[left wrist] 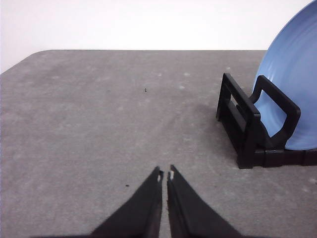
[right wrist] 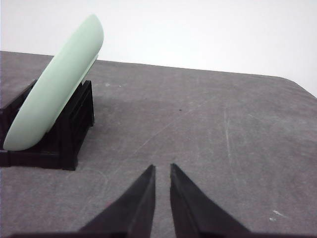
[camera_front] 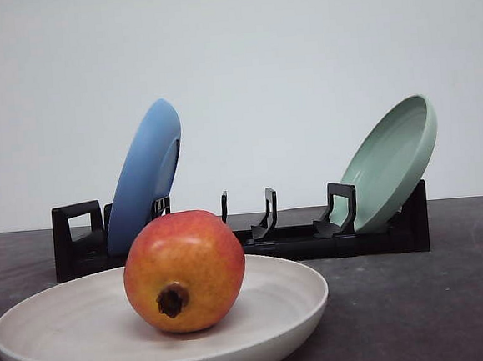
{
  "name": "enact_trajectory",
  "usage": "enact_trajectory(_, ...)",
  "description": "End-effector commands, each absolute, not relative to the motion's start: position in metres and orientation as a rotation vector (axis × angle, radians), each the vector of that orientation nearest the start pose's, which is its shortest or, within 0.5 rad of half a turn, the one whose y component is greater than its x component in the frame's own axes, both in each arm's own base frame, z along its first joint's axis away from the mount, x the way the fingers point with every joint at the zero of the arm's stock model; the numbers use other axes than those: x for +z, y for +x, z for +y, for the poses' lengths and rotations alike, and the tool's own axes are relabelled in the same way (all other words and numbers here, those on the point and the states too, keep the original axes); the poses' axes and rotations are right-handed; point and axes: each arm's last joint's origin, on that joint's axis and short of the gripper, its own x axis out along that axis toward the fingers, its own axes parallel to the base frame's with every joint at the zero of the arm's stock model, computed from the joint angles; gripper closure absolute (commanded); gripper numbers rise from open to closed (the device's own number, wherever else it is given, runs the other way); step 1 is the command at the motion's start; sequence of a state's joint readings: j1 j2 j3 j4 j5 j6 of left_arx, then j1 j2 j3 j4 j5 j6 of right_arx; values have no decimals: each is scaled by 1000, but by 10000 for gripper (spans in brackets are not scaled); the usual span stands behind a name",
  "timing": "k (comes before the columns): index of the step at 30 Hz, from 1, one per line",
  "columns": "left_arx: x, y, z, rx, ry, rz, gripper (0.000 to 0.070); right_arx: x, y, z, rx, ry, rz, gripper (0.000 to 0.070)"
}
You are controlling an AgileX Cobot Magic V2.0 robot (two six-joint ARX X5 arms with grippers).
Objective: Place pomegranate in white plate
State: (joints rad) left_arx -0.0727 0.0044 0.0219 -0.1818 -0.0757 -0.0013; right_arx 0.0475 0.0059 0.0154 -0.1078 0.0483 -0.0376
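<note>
a red-orange pomegranate [camera_front: 184, 270] sits inside the white plate [camera_front: 294, 310] at the front of a dark grey table [camera_front: 418, 300], its brown crown facing forward. behind it a black rack [camera_front: 296, 241] holds a blue plate [camera_front: 145, 175] on the left and a green plate [camera_front: 391, 162] on the right, both leaning. the left gripper [left wrist: 165, 175] and right gripper [right wrist: 162, 168] hang over bare table, each with fingers nearly pressed together and holding nothing.

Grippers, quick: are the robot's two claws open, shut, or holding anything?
Left gripper: shut, black fingers nearly touching, holding nothing.
Right gripper: shut, a thin gap between its tips, holding nothing.
</note>
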Motion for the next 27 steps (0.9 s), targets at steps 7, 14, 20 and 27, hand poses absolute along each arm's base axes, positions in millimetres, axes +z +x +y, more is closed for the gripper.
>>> enact_trajectory(7,149,95,-5,1,4,177,700,158,97,3,2,-42,89,648)
enact_trajectory(14,149,95,-5,1,4,177,700,158,97,3,2,-42,89,648)
enact_trajectory(20,149,95,-5,1,4,177,700,158,97,3,2,-42,89,648)
enact_trajectory(27,149,95,-5,1,4,177,700,158,97,3,2,-42,89,648)
